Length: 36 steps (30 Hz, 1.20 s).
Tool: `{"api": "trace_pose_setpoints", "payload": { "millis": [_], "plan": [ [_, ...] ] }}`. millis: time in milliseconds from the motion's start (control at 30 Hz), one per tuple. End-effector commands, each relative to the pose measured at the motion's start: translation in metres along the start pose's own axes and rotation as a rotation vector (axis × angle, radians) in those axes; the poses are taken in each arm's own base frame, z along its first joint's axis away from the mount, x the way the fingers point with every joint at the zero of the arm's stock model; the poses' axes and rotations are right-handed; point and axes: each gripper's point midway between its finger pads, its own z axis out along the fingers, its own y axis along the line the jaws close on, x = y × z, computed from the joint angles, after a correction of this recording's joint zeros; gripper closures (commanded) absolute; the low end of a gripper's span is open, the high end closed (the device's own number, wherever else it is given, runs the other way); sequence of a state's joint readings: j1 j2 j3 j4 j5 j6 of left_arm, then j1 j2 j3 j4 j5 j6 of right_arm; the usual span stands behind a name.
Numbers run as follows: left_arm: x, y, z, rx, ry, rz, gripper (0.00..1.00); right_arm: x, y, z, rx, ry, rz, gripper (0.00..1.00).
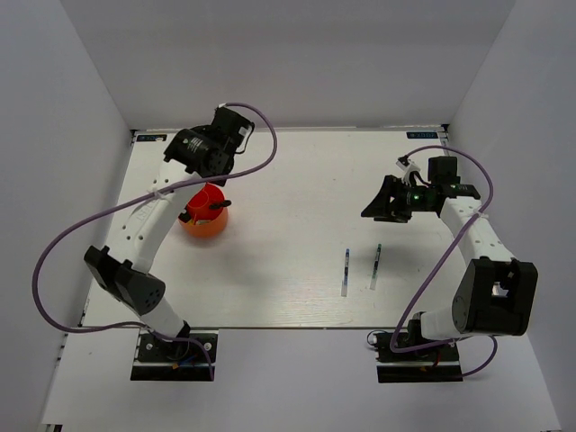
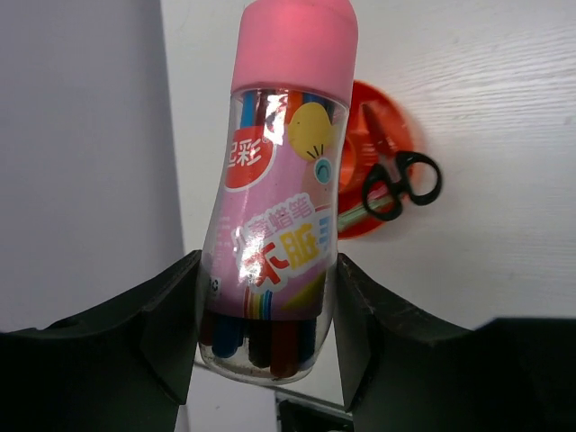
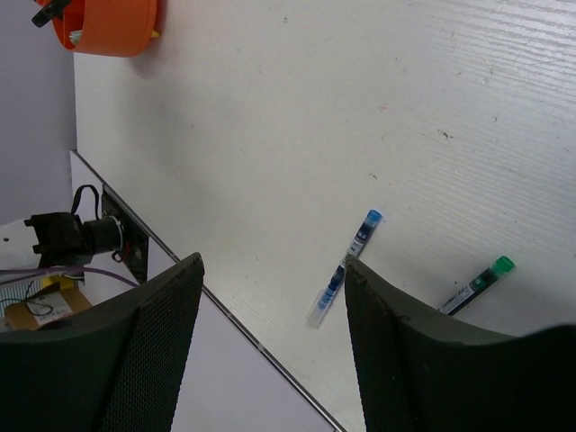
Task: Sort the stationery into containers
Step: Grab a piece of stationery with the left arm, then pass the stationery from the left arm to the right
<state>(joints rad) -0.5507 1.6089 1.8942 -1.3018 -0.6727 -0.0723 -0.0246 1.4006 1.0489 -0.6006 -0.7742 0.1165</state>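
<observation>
My left gripper is shut on a clear tube of coloured crayons with a pink cap and holds it in the air at the far left. Below it stands the round red-orange organiser, also seen in the top view, with black-handled scissors standing in it. My right gripper is open and empty, raised at the right. A thin blue pen and a thin green-capped pen lie on the table below it.
White walls close in the table at the back and on both sides. The left wall is close beside the held tube. The organiser shows at the top left of the right wrist view.
</observation>
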Motion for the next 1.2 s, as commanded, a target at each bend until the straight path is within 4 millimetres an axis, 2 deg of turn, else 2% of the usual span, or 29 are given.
{"api": "trace_pose_setpoints", "payload": {
  "millis": [0,167,200,300,433,633,667,867,1067,1167],
  "plan": [
    [0.022,0.033,-0.004,-0.156,0.09,0.089,1.0,0.0,0.001,0.002,-0.028,-0.002,0.007,0.33],
    [0.03,0.045,-0.001,-0.185,0.156,0.179,1.0,-0.001,0.002,0.003,-0.038,-0.002,0.02,0.33],
    [0.03,0.052,-0.004,-0.186,0.171,0.171,1.0,0.0,0.003,0.002,-0.039,-0.001,0.021,0.33],
    [0.046,0.055,-0.005,-0.123,0.259,0.218,1.0,0.0,0.002,0.001,-0.039,-0.004,0.027,0.33],
    [0.072,0.046,0.001,-0.056,0.354,0.149,1.0,-0.001,0.001,0.001,-0.043,-0.006,0.034,0.33],
    [0.097,0.03,0.003,0.008,0.455,-0.035,1.0,-0.001,0.001,0.002,-0.05,-0.001,0.043,0.33],
    [0.099,0.023,0.002,0.036,0.467,-0.076,1.0,0.0,0.0,0.003,-0.05,0.004,0.042,0.33],
    [0.112,0.014,-0.007,0.111,0.511,-0.15,1.0,0.001,0.002,0.001,-0.061,0.006,0.052,0.33],
    [0.138,0.008,-0.016,0.147,0.586,-0.212,1.0,0.001,0.004,0.001,-0.082,0.008,0.055,0.33],
    [0.134,0.0,-0.015,0.211,0.562,-0.294,1.0,0.001,0.005,0.0,-0.086,0.008,0.061,0.33]
  ]
}}
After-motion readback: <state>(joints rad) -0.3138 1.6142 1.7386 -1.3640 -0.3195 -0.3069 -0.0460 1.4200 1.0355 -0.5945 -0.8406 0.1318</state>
